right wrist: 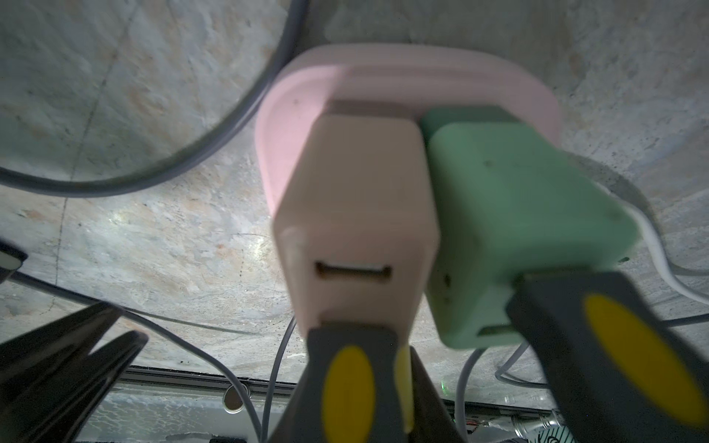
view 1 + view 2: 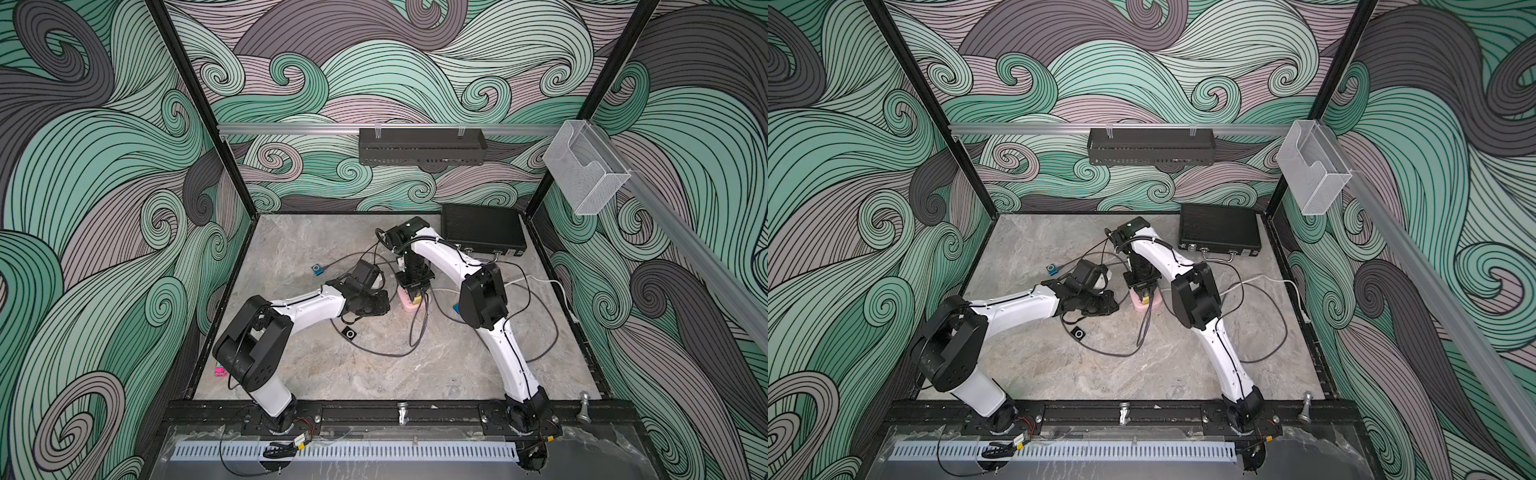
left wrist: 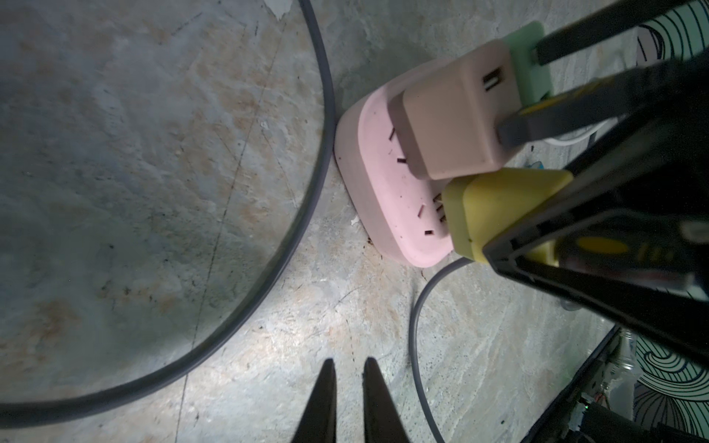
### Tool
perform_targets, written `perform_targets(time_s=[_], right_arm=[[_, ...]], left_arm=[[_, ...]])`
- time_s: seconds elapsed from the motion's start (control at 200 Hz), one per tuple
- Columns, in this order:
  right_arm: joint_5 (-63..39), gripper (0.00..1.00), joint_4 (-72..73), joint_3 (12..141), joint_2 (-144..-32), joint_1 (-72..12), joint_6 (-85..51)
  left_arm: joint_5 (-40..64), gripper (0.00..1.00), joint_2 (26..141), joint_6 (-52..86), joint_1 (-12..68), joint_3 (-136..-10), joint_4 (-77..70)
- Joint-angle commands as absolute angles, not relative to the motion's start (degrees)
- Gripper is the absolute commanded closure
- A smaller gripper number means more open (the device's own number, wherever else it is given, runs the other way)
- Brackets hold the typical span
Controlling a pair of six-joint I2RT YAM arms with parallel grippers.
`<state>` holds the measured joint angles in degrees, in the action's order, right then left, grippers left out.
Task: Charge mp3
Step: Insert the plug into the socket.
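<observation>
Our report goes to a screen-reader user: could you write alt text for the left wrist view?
A pink power strip on a marble table carries a pink charger, a green charger and a yellow charger, over which the right hand appears to grip a grey USB plug. The left hand is nearly closed and empty, near a curving grey cable.

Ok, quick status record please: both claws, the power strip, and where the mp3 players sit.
left claw: nearly closed, holding nothing
right claw: shut on grey USB plug, over the yellow adapter
plug seated: cannot tell
power strip: pink, carrying pink adapter, green adapter and the yellow one
pink adapter, visible port: empty
blue mp3: on table, farther back than left claw
black mp3: on table, nearer side of left claw
</observation>
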<state>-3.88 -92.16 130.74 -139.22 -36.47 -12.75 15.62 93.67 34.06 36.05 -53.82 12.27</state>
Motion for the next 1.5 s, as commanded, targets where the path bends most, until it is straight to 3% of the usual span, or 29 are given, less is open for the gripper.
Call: perform_targets(time_s=[0.0,0.345,0.896,1.496], right_arm=[[-4.41,1.00,-91.39,129.78,-143.16,-36.51,-13.27],[1.27,1.00,-90.83,124.55,-144.54,-36.99,-14.30],[-0.78,1.00,-89.52,129.31,-147.46,-34.23,-14.25],[4.35,1.00,-78.57,118.36,-147.90,-37.02,-14.38]], left_arm=[[15.49,0.86,94.22,34.27,36.30,-56.09,13.25],[15.21,0.86,93.42,34.19,36.39,-56.54,14.08],[15.91,0.86,94.91,35.86,38.31,-58.70,15.49],[12.27,0.87,96.54,35.82,40.59,-63.53,22.61]])
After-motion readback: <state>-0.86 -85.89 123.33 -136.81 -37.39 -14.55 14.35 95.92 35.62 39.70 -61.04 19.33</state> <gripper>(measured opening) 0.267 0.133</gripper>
